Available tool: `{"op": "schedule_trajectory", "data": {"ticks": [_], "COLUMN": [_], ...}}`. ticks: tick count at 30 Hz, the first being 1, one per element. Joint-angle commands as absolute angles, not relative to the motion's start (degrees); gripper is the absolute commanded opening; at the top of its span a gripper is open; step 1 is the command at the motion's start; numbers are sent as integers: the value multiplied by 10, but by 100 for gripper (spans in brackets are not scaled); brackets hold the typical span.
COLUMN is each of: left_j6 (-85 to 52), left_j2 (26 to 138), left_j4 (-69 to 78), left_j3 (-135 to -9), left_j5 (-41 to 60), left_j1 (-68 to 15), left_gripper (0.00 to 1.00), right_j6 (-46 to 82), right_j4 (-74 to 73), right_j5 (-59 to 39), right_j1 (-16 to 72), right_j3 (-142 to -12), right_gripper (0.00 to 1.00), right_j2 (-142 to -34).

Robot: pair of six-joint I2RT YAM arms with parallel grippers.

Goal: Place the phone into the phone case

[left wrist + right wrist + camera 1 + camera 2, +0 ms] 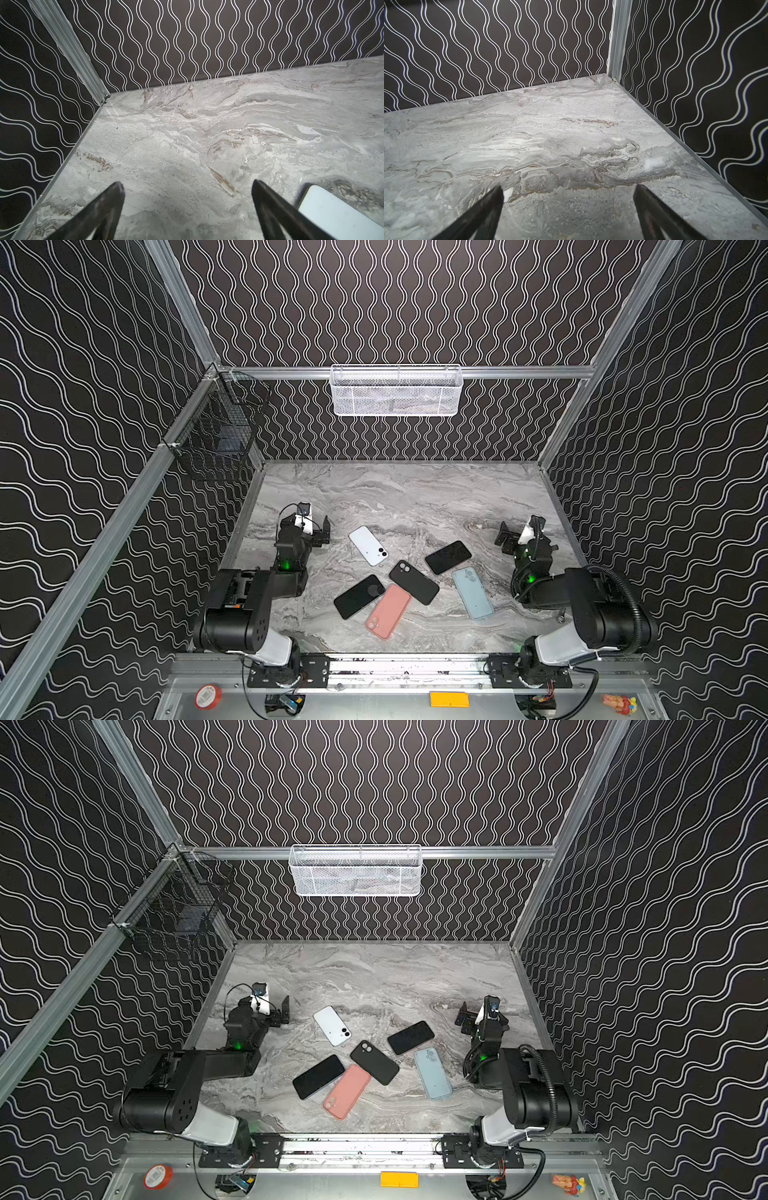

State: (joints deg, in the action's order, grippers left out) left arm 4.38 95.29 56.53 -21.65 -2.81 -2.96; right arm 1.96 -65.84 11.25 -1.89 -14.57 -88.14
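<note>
Several phones and cases lie mid-table in both top views. A white phone point(368, 545) point(331, 1026) lies back up; one end of it shows in the left wrist view point(336, 214). Two black phones point(448, 557) point(359, 596) lie screen up. Around them lie a black phone case point(413, 582), a pink case point(388, 611) and a pale blue case point(472, 592). My left gripper point(323, 534) point(188, 184) hovers open just left of the white phone, empty. My right gripper point(505, 540) point(569, 187) stands open and empty, to the right of the group.
A white mesh basket point(395, 390) hangs on the back wall and a black wire basket point(216, 427) on the left wall. Patterned walls close in the marble table point(395, 497) on three sides. Red tape point(208, 696) and a yellow block point(449, 699) lie on the front ledge.
</note>
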Motion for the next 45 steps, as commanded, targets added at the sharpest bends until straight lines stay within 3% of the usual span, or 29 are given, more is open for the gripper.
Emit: {"op": "schedule_trajectory", "data": {"ticks": [1,26,29,31,33,36,40,42,45], "left_j6": [39,37,35,28,21,35,17,-45,-220], "left_j2": [952,953,945,905,850,770,664,631,592], "left_j4": [584,581,590,547,458,386,284,249,138], "left_j3": [-215,-217,-211,-217,-242,-268,-311,-340,-397], "left_j5": [-28,-24,-24,-47,-66,-64,-77,-104,-169], "left_j1": [-29,-28,-26,-26,-26,-26,-27,-27,-28], "left_gripper": [99,99,99,99,99,99,99,99,99], "right_j6": [18,18,30,48,20,38,49,128,386], "right_j4": [-684,-686,-688,-646,-698,-505,-374,-322,-154], "right_j5": [111,111,146,144,166,198,116,97,153], "right_j1": [-19,-19,-19,-18,-11,-7,-7,-7,-9], "right_j3": [-146,-144,-142,-135,-123,-185,-270,-315,-397], "right_gripper": [100,100,100,99,99,100,99,100,99], "right_j2": [-882,-882,-868,-838,-821,-722,-613,-570,-529]}}
